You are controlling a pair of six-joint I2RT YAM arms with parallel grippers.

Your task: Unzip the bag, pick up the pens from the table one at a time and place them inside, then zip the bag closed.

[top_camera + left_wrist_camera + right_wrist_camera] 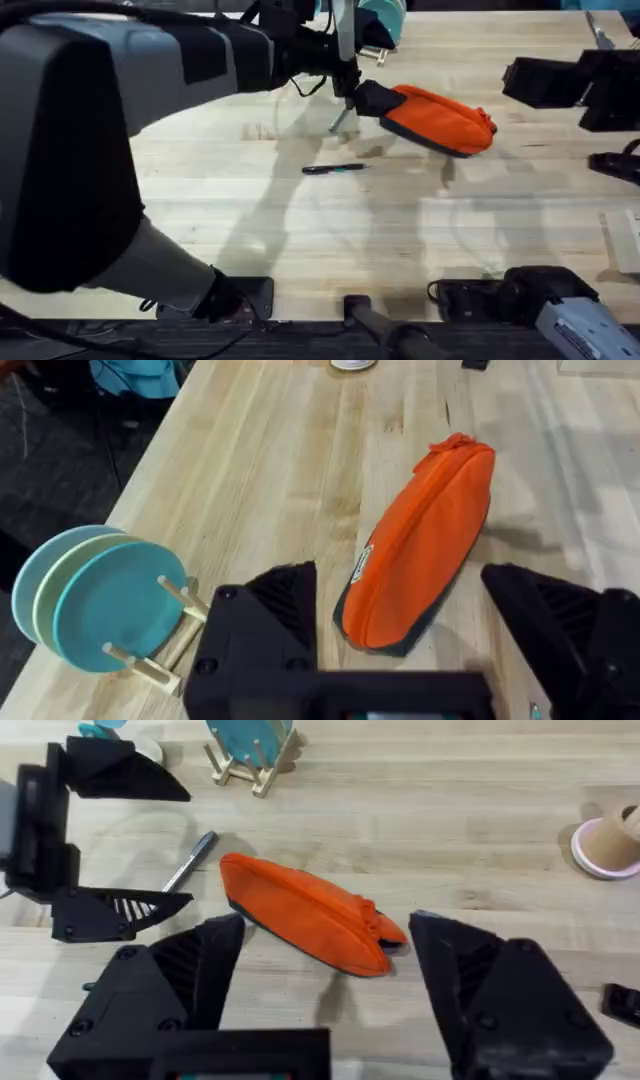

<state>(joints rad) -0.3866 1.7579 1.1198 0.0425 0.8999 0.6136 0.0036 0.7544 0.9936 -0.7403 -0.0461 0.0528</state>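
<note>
Left tool gapes short of the zipped orange bag.

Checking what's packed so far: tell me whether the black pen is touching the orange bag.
Apart. The overhead view shows the black pen lying on the table, a clear strip of wood between it and the bag.

One orange bag, two pens, one plate rack and one paper cup.
</note>
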